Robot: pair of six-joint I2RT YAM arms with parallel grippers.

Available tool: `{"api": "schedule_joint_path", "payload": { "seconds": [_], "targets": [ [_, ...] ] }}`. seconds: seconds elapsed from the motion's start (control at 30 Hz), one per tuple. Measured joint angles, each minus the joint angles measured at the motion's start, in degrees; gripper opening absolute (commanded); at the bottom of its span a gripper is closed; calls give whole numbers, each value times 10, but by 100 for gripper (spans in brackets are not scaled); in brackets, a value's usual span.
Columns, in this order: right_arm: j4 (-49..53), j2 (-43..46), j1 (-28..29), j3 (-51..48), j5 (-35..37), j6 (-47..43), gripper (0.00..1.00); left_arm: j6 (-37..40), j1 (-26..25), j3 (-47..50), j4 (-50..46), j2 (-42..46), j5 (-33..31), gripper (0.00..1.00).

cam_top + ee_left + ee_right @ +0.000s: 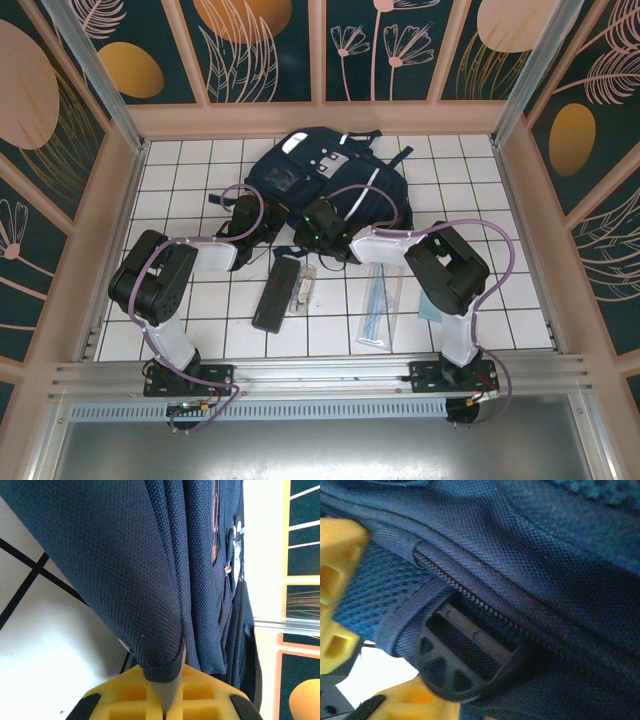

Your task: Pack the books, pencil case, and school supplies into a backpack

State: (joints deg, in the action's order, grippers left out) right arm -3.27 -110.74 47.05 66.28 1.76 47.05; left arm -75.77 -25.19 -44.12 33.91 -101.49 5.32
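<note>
The left tool (165, 692) is pinching a fold of the backpack (125, 555) right at its fingertips. The right tool (385, 625) is straddling a black buckle (465, 655) on the backpack; whether it is clamping, I cannot tell.

A robot test cell in a laboratory is indicated: a white gridded table (175, 175) is enclosed ahead of and beside the arms by painted leaf-pattern panels (265, 50), and the arm bases (190, 378) are bolted to an aluminium rail (320, 372).
</note>
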Motion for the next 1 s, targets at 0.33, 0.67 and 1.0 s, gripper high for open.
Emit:
{"api": "schedule_joint_path", "payload": {
  "seconds": [0.33, 0.67, 1.0],
  "targets": [
    [22, -1, 12, 0, 61, -47, 0, -10, 0, 0, 4, 1, 0, 0],
    [61, 58, 5, -42, 12, -89, 0, 4, -3, -19, -12, -1, -15, 0],
    [122, 123, -25, -124, -59, -106, 0, 10, -3, -42, -13, -17, -14, 0]
  ]
}}
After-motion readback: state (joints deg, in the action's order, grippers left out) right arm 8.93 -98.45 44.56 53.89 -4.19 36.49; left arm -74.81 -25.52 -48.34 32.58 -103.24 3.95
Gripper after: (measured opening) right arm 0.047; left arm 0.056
